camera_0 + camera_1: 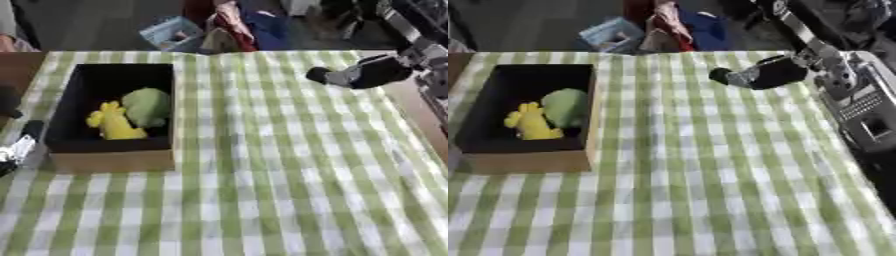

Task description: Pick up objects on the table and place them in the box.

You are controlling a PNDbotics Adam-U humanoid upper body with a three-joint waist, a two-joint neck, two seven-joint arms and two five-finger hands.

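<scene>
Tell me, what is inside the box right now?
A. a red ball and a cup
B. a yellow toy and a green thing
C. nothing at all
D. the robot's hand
B: a yellow toy and a green thing lie side by side in the box.

One open box [109, 160] with a dark inside sits on one table covered by a single green-and-white checked cloth [280, 175]. Two objects lie in the box: one yellow toy [114, 122] and one rounded green object [147, 106]. Two robot hands show: the right hand [754, 75] over the far side of the cloth, the left hand [12, 150] at the left edge.
</scene>
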